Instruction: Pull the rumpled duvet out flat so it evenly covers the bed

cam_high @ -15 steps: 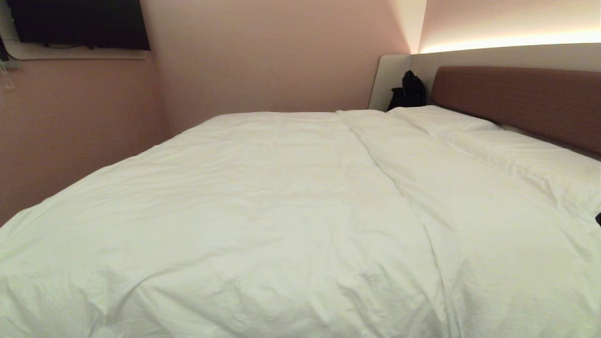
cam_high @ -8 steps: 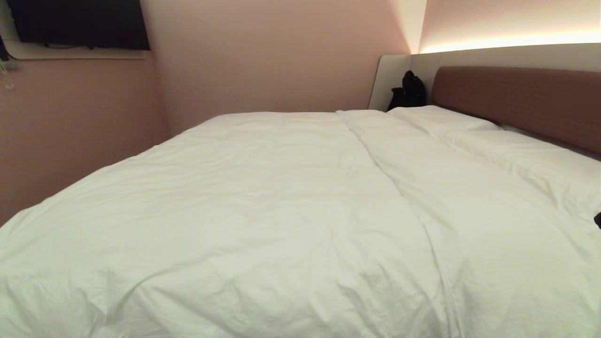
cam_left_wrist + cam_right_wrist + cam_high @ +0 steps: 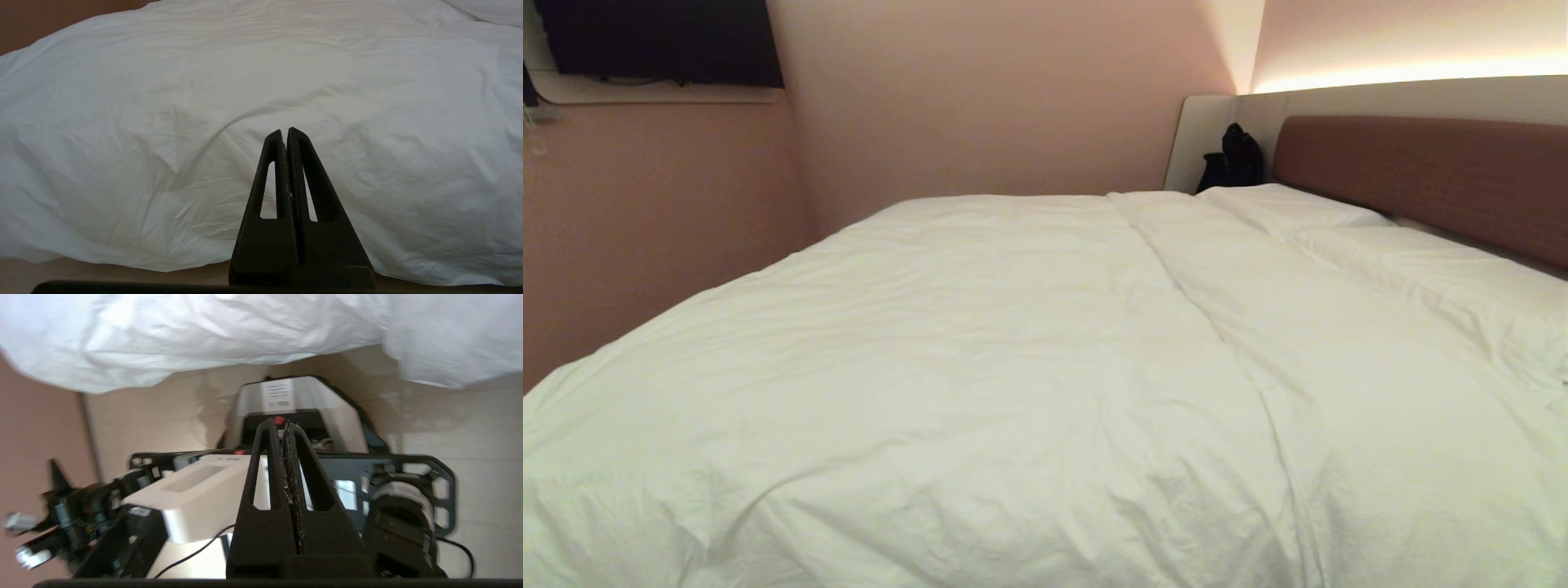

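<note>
The white duvet [image 3: 980, 359] lies spread over the bed, puffy and lightly wrinkled, with its upper edge running across toward the pillows. The reddish-brown headboard [image 3: 1421, 175] of the bed stands at the right. Neither arm shows in the head view. My left gripper [image 3: 285, 131] is shut and empty, pointing at the duvet [image 3: 204, 102] where it hangs over the near edge of the mattress. My right gripper [image 3: 282, 424] is shut and empty, pointing down over my own base, with the duvet's hanging edge [image 3: 204, 335] beyond it.
Two white pillows [image 3: 1339, 220] lie along the headboard. A black bag [image 3: 1233, 159] sits in the far corner beside the pale panel. A dark screen [image 3: 654, 41] hangs on the pink wall at the left. The robot's base [image 3: 298, 412] stands on the pale floor.
A small dark part at the right edge of the head view has slipped out of the picture. The duvet has not moved.
</note>
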Robot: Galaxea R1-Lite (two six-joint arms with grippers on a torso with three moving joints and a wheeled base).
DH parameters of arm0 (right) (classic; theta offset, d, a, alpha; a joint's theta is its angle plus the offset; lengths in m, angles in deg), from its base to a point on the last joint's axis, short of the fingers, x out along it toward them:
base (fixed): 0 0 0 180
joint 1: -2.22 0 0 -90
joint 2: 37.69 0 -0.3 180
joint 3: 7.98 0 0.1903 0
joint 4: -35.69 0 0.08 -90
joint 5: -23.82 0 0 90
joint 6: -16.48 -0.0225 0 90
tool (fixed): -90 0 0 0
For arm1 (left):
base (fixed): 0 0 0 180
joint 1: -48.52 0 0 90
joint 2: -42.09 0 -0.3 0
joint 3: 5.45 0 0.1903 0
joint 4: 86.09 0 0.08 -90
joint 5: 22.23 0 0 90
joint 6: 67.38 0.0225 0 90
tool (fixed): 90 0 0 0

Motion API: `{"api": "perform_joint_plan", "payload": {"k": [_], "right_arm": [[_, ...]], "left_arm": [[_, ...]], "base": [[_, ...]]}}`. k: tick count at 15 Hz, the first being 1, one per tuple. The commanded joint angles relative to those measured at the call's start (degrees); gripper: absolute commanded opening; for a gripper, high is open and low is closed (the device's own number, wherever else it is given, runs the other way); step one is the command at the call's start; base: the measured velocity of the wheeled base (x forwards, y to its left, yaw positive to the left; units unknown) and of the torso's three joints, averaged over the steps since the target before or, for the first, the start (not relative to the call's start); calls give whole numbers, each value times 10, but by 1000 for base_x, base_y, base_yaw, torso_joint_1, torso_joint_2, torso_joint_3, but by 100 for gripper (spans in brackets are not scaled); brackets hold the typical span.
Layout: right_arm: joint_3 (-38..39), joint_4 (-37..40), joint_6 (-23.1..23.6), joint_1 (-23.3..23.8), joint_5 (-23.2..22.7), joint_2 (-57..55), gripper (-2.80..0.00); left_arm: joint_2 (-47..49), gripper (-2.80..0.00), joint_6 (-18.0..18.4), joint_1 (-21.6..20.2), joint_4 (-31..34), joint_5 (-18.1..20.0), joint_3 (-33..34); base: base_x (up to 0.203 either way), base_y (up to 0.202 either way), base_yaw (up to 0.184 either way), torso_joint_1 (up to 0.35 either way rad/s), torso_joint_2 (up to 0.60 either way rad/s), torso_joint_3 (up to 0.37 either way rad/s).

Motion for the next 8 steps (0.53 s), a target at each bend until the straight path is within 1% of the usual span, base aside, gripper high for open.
{"api": "perform_joint_plan", "payload": {"k": [1,3,5,8], "right_arm": [[4,27,-3,-4,59,19,-280],[11,27,-1,-10,75,42,-280],[32,27,0,-34,92,71,-280],[69,27,-2,-41,94,86,-280]], "left_arm": [[0,-280,0,0,0,0,-1],[0,-280,0,0,0,0,0],[1,-280,0,0,0,0,0],[0,-280,0,0,0,0,0]], "base": [[0,0,0,0,0,0],[0,0,0,0,0,0],[0,0,0,0,0,0],[0,0,0,0,0,0]]}}
